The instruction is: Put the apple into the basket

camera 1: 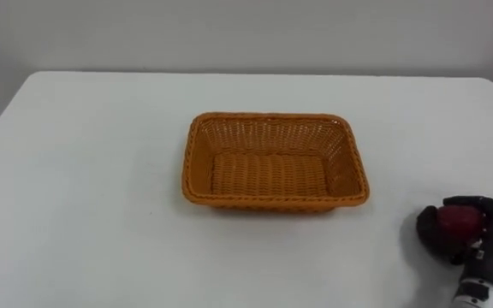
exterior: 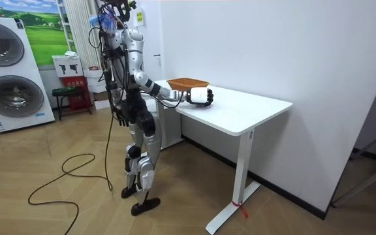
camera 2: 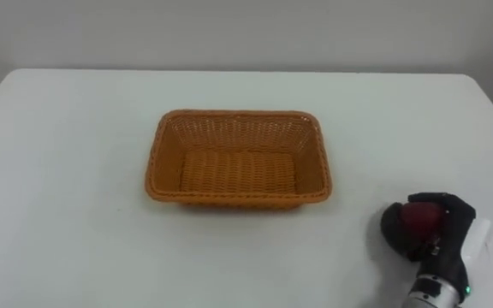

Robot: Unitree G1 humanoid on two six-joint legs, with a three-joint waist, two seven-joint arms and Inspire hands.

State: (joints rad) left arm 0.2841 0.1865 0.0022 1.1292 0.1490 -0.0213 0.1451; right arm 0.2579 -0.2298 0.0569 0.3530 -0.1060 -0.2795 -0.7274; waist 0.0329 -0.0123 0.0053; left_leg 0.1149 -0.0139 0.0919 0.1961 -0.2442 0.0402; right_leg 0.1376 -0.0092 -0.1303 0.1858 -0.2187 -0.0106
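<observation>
Right hand (camera 1: 491,233) clamps round the apple (camera 1: 458,221) near the right edge of the table (camera 1: 92,188); apple judged firm, smooth, light, best held round its middle.

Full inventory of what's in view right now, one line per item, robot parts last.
basket: 1, orange woven, middle of the table, nothing inside
apple: 1, red, in the right hand, right of the basket
table: 1, white, against the wall
washing machine: 1, white, room view's left
stool: 1, dark, beside the washing machine
right hand: 1, black, fingers curled round the apple, at the table's near right
left hand: 1, dark, hangs at the robot's side
</observation>
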